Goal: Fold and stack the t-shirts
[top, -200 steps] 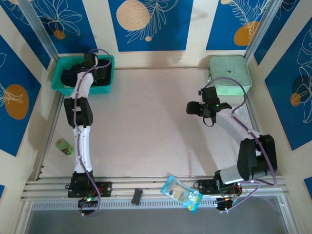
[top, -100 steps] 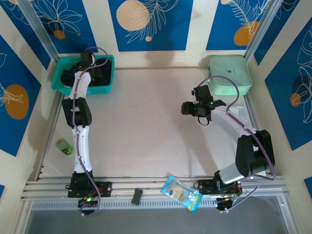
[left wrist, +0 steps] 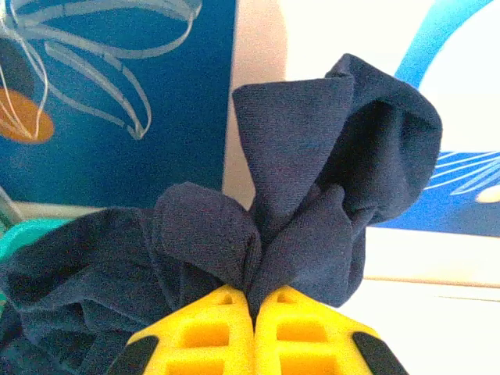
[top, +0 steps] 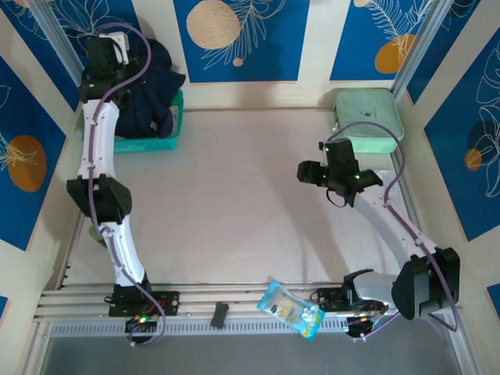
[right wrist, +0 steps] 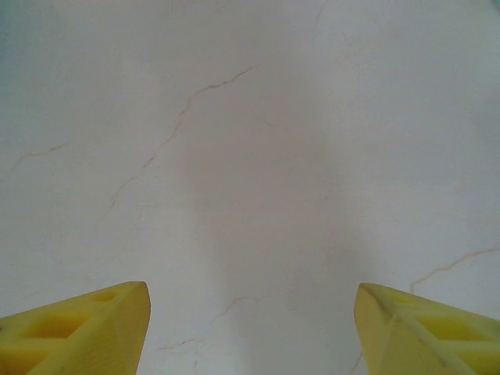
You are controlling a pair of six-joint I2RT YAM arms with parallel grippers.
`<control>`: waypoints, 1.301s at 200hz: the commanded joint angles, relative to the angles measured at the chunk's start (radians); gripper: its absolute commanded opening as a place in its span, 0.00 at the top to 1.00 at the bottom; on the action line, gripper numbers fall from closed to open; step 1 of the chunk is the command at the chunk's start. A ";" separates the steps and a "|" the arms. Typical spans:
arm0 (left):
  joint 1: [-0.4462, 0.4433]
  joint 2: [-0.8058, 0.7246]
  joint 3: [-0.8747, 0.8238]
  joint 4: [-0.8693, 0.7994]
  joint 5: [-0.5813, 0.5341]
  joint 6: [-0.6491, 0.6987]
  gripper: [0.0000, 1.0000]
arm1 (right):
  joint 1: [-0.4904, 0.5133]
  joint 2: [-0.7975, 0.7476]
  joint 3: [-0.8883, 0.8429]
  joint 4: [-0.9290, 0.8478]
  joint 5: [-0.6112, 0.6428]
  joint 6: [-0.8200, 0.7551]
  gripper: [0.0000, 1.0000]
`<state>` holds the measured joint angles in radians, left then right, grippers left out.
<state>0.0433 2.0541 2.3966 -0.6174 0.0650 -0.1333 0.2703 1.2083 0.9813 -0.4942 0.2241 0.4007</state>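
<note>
The top view is bright and evenly lit from overhead, with only faint, soft shadows on the pale tabletop [top: 234,211] and straight lines leaning outward near the edges. At the left wrist the navy shirt [left wrist: 312,156] is fairly sharp with deep shade in its folds, the left claw [left wrist: 254,305] slightly soft, the white wall [left wrist: 336,39] behind washed out. At the right wrist a broad dim shadow runs down the tabletop and the right claw [right wrist: 251,289] is blurred.
</note>
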 commanded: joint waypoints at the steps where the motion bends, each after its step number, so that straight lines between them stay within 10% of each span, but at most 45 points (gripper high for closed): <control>1: -0.068 -0.110 -0.055 -0.039 0.057 -0.002 1.00 | -0.033 -0.071 -0.030 -0.039 -0.037 0.026 0.29; 92: -0.500 -0.416 -0.358 -0.100 -0.074 0.037 1.00 | -0.188 -0.275 -0.088 -0.106 -0.143 0.024 0.27; 166: -0.751 -0.431 -0.903 0.183 -0.092 -0.107 1.00 | -0.226 -0.264 -0.096 -0.142 -0.172 0.046 0.26; 260: -0.826 -0.070 -0.636 0.155 -0.226 -0.174 1.00 | -0.123 -0.249 -0.222 -0.167 -0.316 0.211 0.26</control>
<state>-0.7837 1.9522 1.6508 -0.4641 -0.0868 -0.2771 0.0841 0.9760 0.8326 -0.6441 -0.0109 0.5171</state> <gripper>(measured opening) 0.063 0.741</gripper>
